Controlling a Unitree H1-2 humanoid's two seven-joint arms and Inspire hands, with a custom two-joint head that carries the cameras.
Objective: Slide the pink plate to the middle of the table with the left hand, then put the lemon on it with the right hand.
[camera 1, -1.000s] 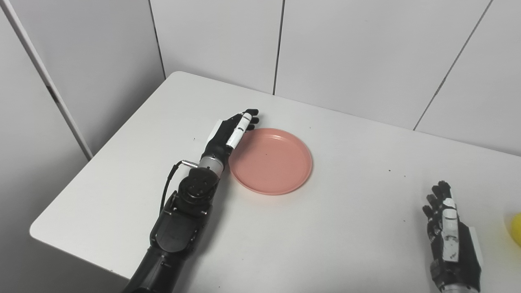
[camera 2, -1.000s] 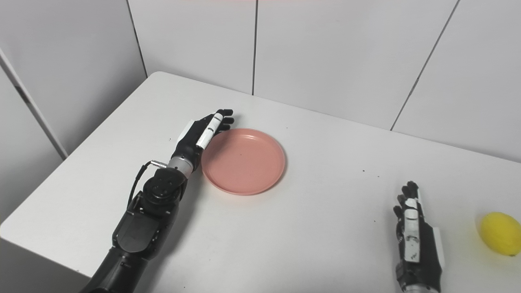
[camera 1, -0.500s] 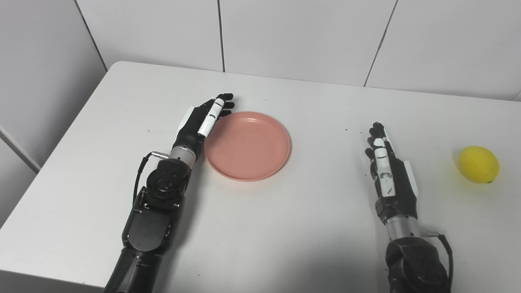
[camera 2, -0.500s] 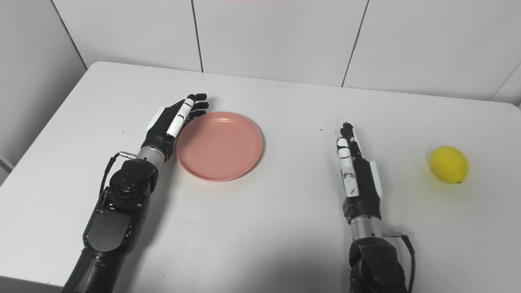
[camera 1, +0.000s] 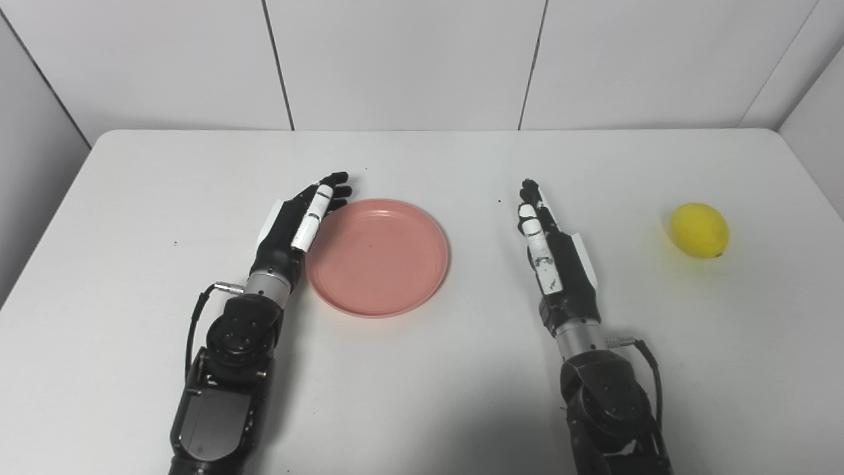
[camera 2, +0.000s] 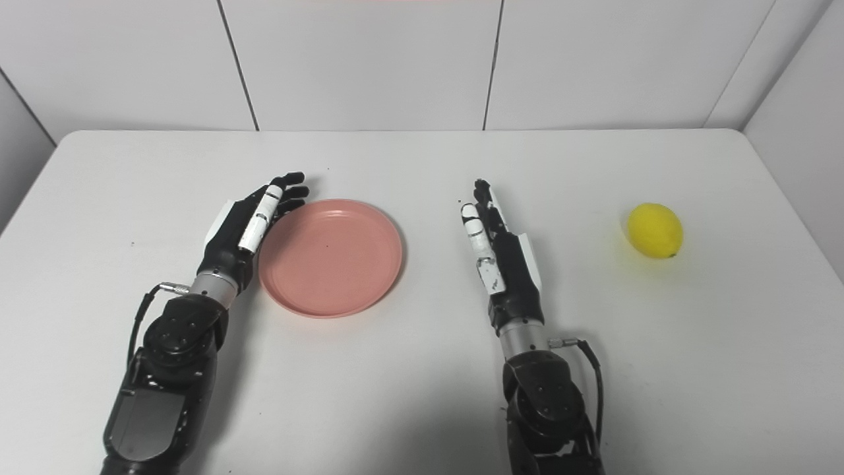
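Lab: bare white table (camera 1: 422,396), panelled walls (camera 1: 402,59)

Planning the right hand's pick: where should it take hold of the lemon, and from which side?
Grip the lemon across its rounded middle, coming from above. It lies on its side on the table, nubbed end toward the front right, clear all round. The right hand is open to its left, so reach rightward first.

Both arms are black, jointed shells with round, screw-studded wrist housings and short silver cuffs. The left hand (camera 1: 295,223) and right hand (camera 1: 552,258) are black with white panels along the fingers and outer edge. A thin black cable loops from a silver plug beside each wrist.
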